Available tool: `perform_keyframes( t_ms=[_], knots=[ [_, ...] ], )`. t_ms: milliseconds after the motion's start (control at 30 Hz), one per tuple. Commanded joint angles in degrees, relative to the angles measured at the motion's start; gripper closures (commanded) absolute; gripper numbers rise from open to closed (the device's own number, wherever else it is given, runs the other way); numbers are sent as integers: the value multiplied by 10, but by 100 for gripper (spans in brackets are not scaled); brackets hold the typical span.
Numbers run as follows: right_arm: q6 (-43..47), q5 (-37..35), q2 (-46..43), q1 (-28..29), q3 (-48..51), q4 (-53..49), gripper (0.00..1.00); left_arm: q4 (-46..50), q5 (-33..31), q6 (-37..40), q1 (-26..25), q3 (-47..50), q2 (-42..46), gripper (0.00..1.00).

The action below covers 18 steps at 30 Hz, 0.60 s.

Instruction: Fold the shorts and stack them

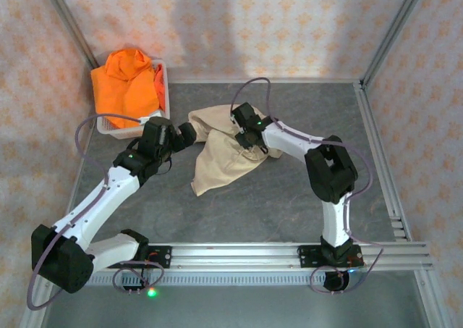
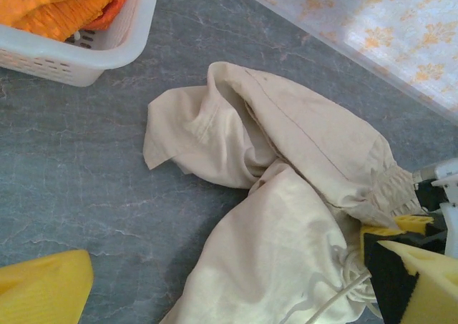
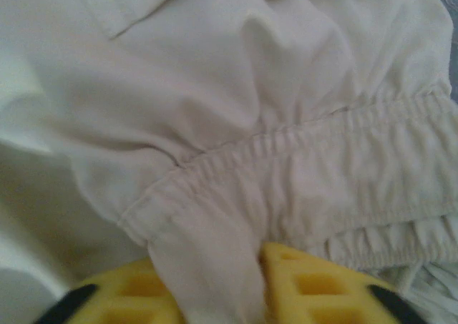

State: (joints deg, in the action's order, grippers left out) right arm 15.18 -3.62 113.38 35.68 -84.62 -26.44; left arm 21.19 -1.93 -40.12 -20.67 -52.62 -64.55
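Lying crumpled on the table (image 1: 289,205) just beyond its middle, toward the far edge, the beige shorts (image 1: 224,158) are spread in an uneven heap, with 1 leg trailing toward the near edge and the rest bunched toward the far left corner. Their elastic waistband (image 3: 336,159) is turned toward the right edge, and a fold of it is pinched between the 2 yellow pads (image 3: 315,288) of the right gripper (image 1: 249,140), whose jaws are still closing on the cloth. A white drawstring (image 2: 333,295) is seen lying loose beside that grip. The left gripper (image 1: 192,134) is held at the left edge of the beige shorts with its jaws fully apart and nothing between them; whether a fingertip touches the cloth cannot be told. The orange shorts (image 1: 126,85) are piled in the white basket (image 1: 134,131), which is set in the far left corner of the table, apart from the beige pair.
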Motion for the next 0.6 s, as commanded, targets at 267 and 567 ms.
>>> perform_keyframes(
  t_ms=[267, 567],
  knots=[
    [-30, -7, -234, -29, 38, -1, 100, -61, 27, -38, 10, -19, -60, 0],
    [-12, -60, -357, -49, 130, -30, 100, -132, 70, -116, -5, -7, -110, 0]
  ],
)
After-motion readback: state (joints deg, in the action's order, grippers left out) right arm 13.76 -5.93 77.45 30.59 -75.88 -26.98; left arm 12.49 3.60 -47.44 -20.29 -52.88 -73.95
